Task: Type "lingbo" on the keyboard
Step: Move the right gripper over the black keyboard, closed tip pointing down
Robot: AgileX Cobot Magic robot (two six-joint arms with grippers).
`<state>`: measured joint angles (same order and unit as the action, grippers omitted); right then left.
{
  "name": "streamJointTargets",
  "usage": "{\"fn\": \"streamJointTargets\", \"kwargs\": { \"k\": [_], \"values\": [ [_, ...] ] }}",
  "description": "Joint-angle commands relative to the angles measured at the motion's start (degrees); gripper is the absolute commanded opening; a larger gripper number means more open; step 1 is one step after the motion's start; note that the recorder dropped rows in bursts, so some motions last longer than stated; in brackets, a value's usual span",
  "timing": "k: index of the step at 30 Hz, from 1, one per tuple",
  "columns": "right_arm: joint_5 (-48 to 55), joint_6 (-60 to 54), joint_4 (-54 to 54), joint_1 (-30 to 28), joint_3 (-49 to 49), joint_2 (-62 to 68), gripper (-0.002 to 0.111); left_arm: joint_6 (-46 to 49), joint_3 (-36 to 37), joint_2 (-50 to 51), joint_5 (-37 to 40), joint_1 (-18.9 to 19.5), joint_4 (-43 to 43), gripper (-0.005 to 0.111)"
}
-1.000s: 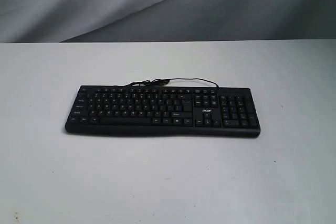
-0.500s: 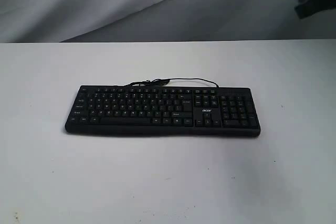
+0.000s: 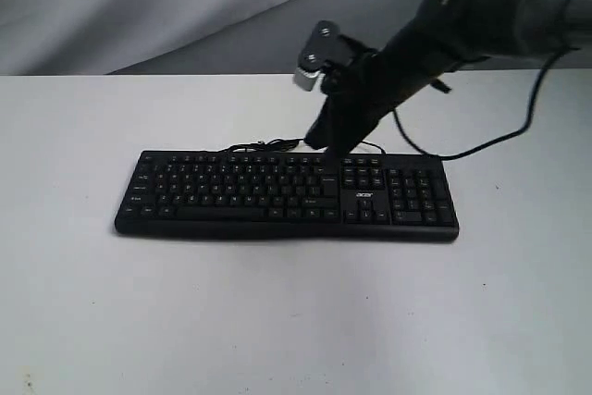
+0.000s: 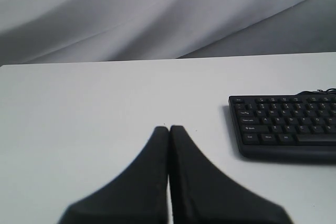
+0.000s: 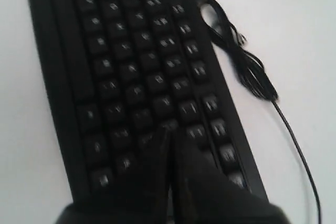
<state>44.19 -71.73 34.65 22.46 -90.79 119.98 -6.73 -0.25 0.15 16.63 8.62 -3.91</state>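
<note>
The black keyboard [image 3: 287, 193] lies flat across the middle of the white table, number pad to the right, its thin cable [image 3: 277, 144] looping behind it. My right gripper [image 3: 319, 141] hangs above the keyboard's back edge, right of centre, with its fingers pressed together. In the right wrist view the blurred keyboard [image 5: 126, 66] runs through the left and middle of the frame and the right gripper [image 5: 170, 132] is shut over the key rows. The left gripper [image 4: 169, 128] is shut and empty above bare table, left of the keyboard's end [image 4: 283, 124]. It does not appear in the exterior view.
The white table [image 3: 277, 321] stretches wide around the keyboard. A grey cloth backdrop [image 3: 185, 6] hangs behind the far edge. The right arm [image 3: 462, 25] and its cable [image 3: 490, 141] reach in from the upper right. The keyboard cable [image 5: 247, 66] lies bunched beside the back edge.
The right arm has swung in from the upper right corner, where only its tip showed half a second ago, to hang over the keyboard's back edge. The keyboard has not moved.
</note>
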Motion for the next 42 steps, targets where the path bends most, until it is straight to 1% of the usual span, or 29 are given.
{"fn": "streamJointTargets", "kwargs": {
  "k": [1,7,12,19,27,42],
  "values": [
    [1.0,-0.4,0.5,5.6,-6.1,4.0,0.000,-0.2,0.2,-0.1,-0.3,0.1,0.5,0.000],
    [0.4,0.0,-0.4,9.0,-9.6,8.3,0.000,-0.2,0.2,-0.1,-0.3,0.1,0.5,0.000],
    [-0.6,1.8,-2.4,9.1,-9.6,9.8,0.000,-0.2,0.2,-0.1,-0.3,0.1,0.5,0.000],
    [-2.6,7.5,-8.5,9.0,-9.6,10.7,0.000,-0.2,0.2,-0.1,-0.3,0.1,0.5,0.000],
    [-3.3,11.4,-11.8,9.0,-9.6,11.7,0.000,-0.2,0.2,-0.1,-0.3,0.1,0.5,0.000],
    [-2.8,13.3,-13.5,9.0,-9.6,12.4,0.000,-0.2,0.2,-0.1,-0.3,0.1,0.5,0.000]
  ]
}}
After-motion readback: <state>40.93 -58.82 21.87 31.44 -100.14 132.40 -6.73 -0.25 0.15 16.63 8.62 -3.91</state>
